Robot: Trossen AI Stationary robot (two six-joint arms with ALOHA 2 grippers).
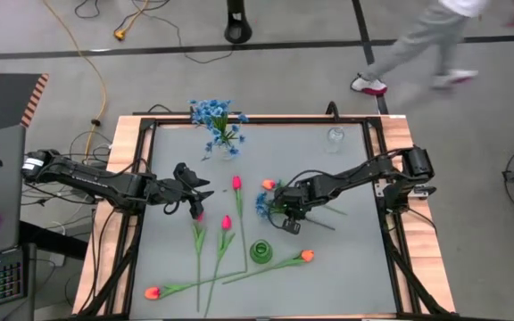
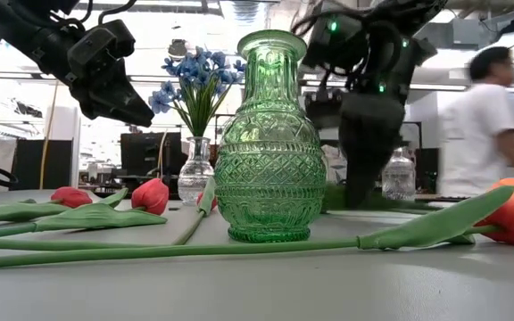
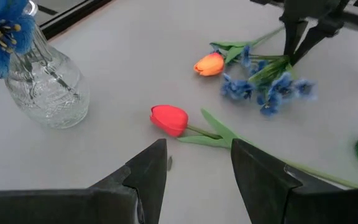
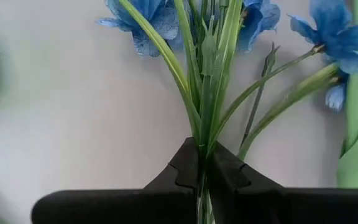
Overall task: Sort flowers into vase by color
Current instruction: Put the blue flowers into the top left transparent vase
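Observation:
A bunch of blue flowers (image 1: 264, 201) lies mid-table, and my right gripper (image 4: 204, 168) is shut on its green stems. An orange tulip (image 1: 269, 185) lies just beside the bunch. My left gripper (image 3: 197, 168) hangs open above the table left of centre, with a red tulip (image 3: 168, 119) on the table ahead of it. Two more red tulips (image 1: 226, 222) and two orange tulips (image 1: 308, 255) lie flat near the green vase (image 1: 261, 252). A clear vase (image 1: 226, 147) at the far side holds blue flowers. My right gripper pinches the bunch's gathered green stems (image 4: 202, 146) between its two fingers, below where the stems fan out. The fingers come steeply from above, slanting from the table's right. The blue blossoms (image 3: 266, 90) rest on the table.
An empty clear vase (image 1: 335, 138) stands at the far right. The green vase (image 2: 270, 143) stands upright near the front. Long stems cross the table's near half. A person walks past beyond the far edge.

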